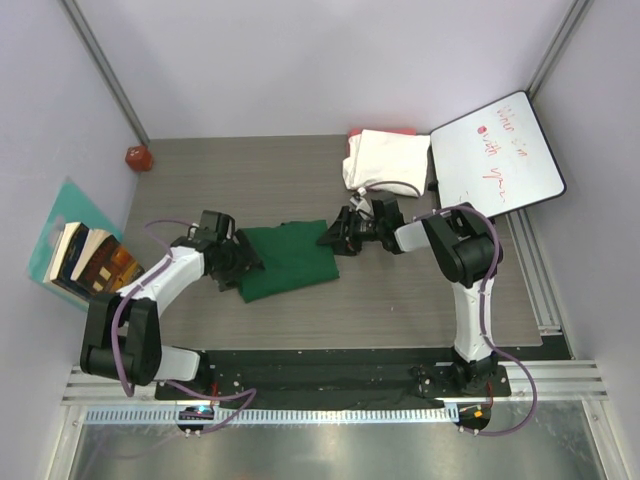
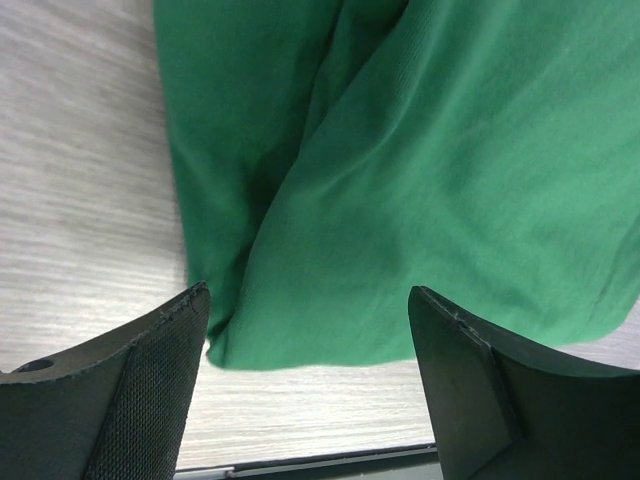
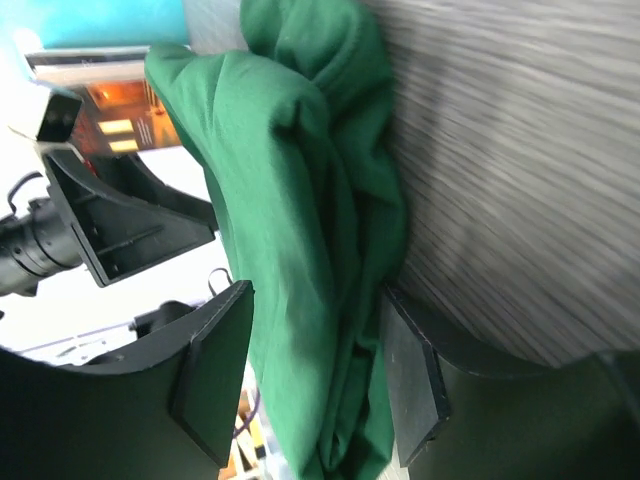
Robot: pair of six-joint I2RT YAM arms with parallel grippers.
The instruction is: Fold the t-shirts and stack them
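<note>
- Left gripper (image 2: 308, 296): jaws wide at the green shirt (image 1: 290, 258), left edge.
- Right gripper (image 3: 315, 300): jaws part open around its bunched right edge.
- Folded white shirt (image 1: 388, 160), far right.

Green t-shirt (image 1: 290, 258); cream-white t-shirt (image 1: 388, 160) over red-pink edge (image 1: 380, 131); grey wood-grain table (image 1: 250, 170).

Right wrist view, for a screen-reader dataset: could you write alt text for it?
The right gripper is part open around a bunched fold of the green t-shirt between its two black fingers, seen close up. The grey wood-grain table fills the right side, and dark robot hardware shows at the left.
</note>
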